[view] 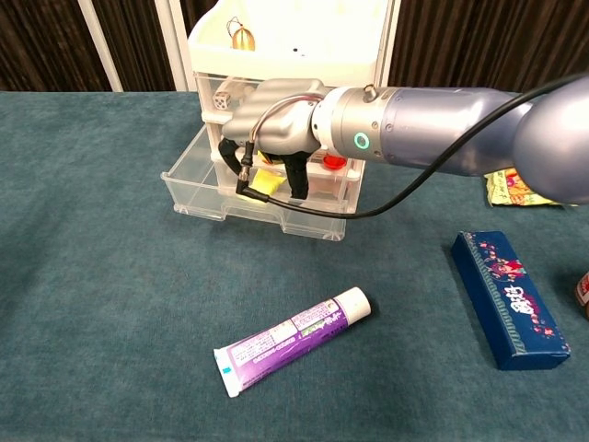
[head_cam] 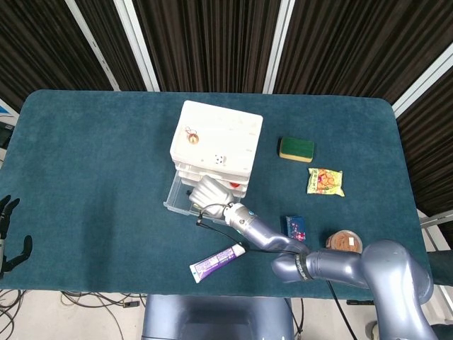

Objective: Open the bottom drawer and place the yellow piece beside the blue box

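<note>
Bottom drawer (view: 198,189) of white drawer unit (head_cam: 216,145) pulled out onto surface (head_cam: 92,163). My right hand (view: 276,129) reaches down into drawer, fingers (view: 299,180) curled over yellow piece (view: 264,184) (cannot tell if piece is gripped or only touched). Yellow piece lies inside drawer, against its front part. Blue box (view: 509,297) lies flat on surface, well apart to right. Toothpaste tube (view: 293,340) on surface in front of drawer. My left hand (head_cam: 10,234) at far left edge, off surface, fingers spread, holding nothing.
</note>
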Tool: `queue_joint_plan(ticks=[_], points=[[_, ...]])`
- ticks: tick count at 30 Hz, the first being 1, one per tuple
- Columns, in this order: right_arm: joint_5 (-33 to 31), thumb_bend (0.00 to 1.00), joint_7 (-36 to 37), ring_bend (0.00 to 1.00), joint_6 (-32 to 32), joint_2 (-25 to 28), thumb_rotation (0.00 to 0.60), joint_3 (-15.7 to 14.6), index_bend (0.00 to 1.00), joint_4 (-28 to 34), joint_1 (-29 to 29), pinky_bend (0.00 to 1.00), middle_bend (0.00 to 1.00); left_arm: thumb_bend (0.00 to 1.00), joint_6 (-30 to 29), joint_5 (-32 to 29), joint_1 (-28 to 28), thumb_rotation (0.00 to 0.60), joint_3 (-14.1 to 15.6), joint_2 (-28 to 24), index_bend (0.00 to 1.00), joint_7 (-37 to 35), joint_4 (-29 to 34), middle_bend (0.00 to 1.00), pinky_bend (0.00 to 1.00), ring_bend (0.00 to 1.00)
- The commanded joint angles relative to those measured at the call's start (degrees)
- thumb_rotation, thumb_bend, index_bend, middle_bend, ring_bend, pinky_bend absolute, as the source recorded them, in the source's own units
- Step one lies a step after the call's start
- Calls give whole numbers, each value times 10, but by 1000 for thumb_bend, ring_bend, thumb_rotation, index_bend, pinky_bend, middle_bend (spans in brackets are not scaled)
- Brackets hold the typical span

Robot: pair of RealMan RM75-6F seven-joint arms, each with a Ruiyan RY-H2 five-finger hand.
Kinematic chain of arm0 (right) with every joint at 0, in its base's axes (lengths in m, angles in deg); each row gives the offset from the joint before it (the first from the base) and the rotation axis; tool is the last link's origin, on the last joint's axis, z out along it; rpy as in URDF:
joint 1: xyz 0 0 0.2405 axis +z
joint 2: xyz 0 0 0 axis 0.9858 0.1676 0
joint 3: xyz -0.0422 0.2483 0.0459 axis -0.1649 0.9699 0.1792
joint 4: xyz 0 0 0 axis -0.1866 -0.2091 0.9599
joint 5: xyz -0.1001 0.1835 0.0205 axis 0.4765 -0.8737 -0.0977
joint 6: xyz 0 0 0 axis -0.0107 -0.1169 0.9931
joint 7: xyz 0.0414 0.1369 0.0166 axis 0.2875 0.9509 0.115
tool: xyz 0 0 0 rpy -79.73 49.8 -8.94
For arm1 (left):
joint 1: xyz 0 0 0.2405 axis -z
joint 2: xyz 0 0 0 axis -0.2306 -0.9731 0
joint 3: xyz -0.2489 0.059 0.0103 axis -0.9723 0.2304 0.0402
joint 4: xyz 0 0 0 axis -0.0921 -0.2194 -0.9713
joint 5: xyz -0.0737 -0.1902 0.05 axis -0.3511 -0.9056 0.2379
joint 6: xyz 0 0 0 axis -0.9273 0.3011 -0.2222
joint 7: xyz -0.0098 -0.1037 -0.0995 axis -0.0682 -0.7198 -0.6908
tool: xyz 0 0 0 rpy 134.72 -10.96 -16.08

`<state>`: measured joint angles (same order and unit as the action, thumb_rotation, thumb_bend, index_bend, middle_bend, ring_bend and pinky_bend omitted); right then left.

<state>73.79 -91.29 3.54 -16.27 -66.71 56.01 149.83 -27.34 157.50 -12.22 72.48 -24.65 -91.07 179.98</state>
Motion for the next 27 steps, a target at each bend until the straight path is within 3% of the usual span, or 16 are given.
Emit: queue_joint_plan(ticks=[1, 22, 27], points=[[-5, 183, -4, 1000, 2, -2, 600, -1, 391, -3, 5, 1000, 1000, 479, 0, 0, 0, 600, 0, 0, 68, 0, 0, 4, 0, 0], [-54, 185, -36, 1000, 5, -8, 600, -6, 443, -9, 33, 1000, 1000, 479, 2, -1, 1, 600, 1, -1, 68, -2, 2, 4, 0, 0], [-65, 224, -46, 1000, 4, -11, 600, -10, 452, -12, 39, 1000, 1000, 479, 3, -1, 0, 600, 1, -1, 68, -2, 1, 4, 0, 0]])
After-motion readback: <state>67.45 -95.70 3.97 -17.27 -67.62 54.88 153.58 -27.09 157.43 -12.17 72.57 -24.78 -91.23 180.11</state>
